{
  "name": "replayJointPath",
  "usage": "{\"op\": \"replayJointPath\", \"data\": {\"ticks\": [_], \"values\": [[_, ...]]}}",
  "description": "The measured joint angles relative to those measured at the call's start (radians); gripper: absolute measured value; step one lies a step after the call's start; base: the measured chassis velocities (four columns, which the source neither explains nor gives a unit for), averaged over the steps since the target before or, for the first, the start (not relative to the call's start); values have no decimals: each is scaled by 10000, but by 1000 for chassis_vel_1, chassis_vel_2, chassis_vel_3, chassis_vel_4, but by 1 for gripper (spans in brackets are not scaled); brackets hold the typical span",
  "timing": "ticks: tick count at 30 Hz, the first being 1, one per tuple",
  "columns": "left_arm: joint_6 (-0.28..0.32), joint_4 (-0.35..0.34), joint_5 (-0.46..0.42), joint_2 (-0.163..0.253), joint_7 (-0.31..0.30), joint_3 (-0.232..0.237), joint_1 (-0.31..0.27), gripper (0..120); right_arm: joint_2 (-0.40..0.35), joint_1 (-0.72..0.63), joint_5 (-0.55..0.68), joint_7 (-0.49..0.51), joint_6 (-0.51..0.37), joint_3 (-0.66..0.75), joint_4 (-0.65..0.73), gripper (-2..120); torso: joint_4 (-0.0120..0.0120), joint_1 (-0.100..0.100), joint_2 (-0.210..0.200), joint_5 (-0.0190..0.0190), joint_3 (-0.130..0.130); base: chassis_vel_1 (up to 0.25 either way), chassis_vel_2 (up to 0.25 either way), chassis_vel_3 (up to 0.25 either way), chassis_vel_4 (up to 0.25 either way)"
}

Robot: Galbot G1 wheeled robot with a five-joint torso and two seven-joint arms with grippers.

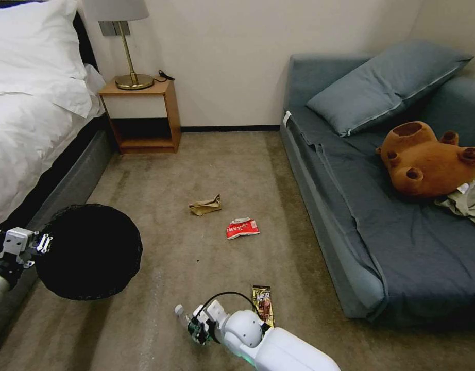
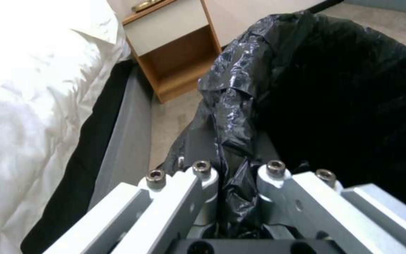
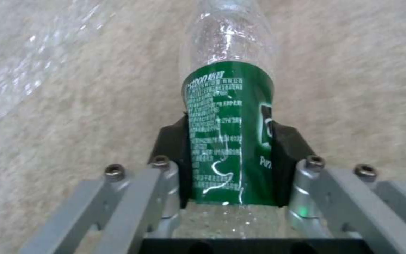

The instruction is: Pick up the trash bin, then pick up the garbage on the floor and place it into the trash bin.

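1. So the trash bin (image 1: 88, 251) part looks done. The left gripper (image 1: 39, 243), at the left edge of the head view, is clamped on the bin's rim, with the wrinkly black liner (image 2: 233, 106) bunched between its fingers in the left wrist view. The bin sits at lower left of the frame, its mouth facing up toward the camera.
2. Step in hand, I'd say: first piece of garbage. The right gripper (image 1: 196, 325), bottom centre of the head view, has its black pads (image 3: 172, 148) on either side of the clear bottle (image 3: 229, 134), right on the green label. It looks pinched, and the bottle seems to be low over the carpet (image 1: 211, 170).
3. Next move calls for a lift and a carry leftward to the bin's mouth, keeping that slippery bottle from twisting out.
4. To be picked up after that: snack wrapper (image 1: 263, 304) just beside the right arm, red-and-white packet (image 1: 242, 228) and tan paper bag (image 1: 205, 205) mid-frame.
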Motion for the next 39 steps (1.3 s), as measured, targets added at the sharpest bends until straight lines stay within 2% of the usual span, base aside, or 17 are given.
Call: {"op": "replayJointPath", "data": {"ticks": [5, 18, 21, 23, 26, 27, 28, 29, 30, 31, 35, 39], "values": [[-97, 11, 18, -47, 63, -3, 25, 4, -182, 137, 66, -22, 14, 441, 249, 16, 0, 0, 0, 0, 0, 0, 0, 0, 0], [-247, 7, 198, -174, 78, 294, -101, 4, -868, 335, 589, -19, -41, 1587, 1284, 16, 0, 0, 0, 1, 0, 0, 0, 0, 0], [-334, 28, 288, -225, 80, 436, -173, 4, -1230, 355, 1231, 31, -219, 2236, 2095, 16, 0, 0, 0, 2, 0, 0, 0, 0, 0], [-413, 33, 414, -325, 60, 666, -284, 4, -1664, 422, 2126, 125, -483, 2916, 3329, 16, -1, 0, 0, 3, 0, 0, 0, 0, 0], [-432, 28, 495, -397, 48, 812, -353, 4, -1907, 506, 2716, 189, -657, 3258, 4028, 16, 0, 0, 0, 3, 0, 0, 0, 0, 0], [-433, -28, 562, -497, 35, 959, -429, 4, -2099, 660, 3345, 248, -866, 3644, 4743, 16, -2, 1, 1, 0, 0, 0, 0, 0, 0], [-433, -28, 562, -497, 35, 959, -429, 4, -2099, 660, 3345, 248, -866, 3644, 4743, 16, -2, 1, 1, 0, 0, 0, 0, 0, 0], [-429, -96, 589, -572, 16, 1071, -483, 4, -2142, 825, 3908, 331, -985, 3933, 5205, 16, -2, 0, 1, 2, 0, 0, 0, 0, 0], [-429, -96, 589, -572, 16, 1071, -483, 4, -2142, 825, 3908, 331, -985, 3933, 5205, 16, -2, 0, 1, 2, 0, 0, 0, 0, 0], [-423, -162, 626, -654, -25, 1199, -539, 4, -2126, 1032, 4570, 441, -1033, 4281, 5700, 16, -2, 0, 0, 2, -1, 0, 0, 0, 0], [-405, -425, 720, -837, -132, 1458, -559, 4, -2111, 1379, 5549, 526, -1040, 4561, 6650, 16, 0, 0, 1, 2, 0, 0, 0, 0, 0], [-404, -672, 721, -961, -239, 1576, -527, 4, -1865, 1490, 5660, 272, -1067, 4558, 7007, 16, -1, 0, 1, 1, -1, 0, 0, 0, 0]]}}
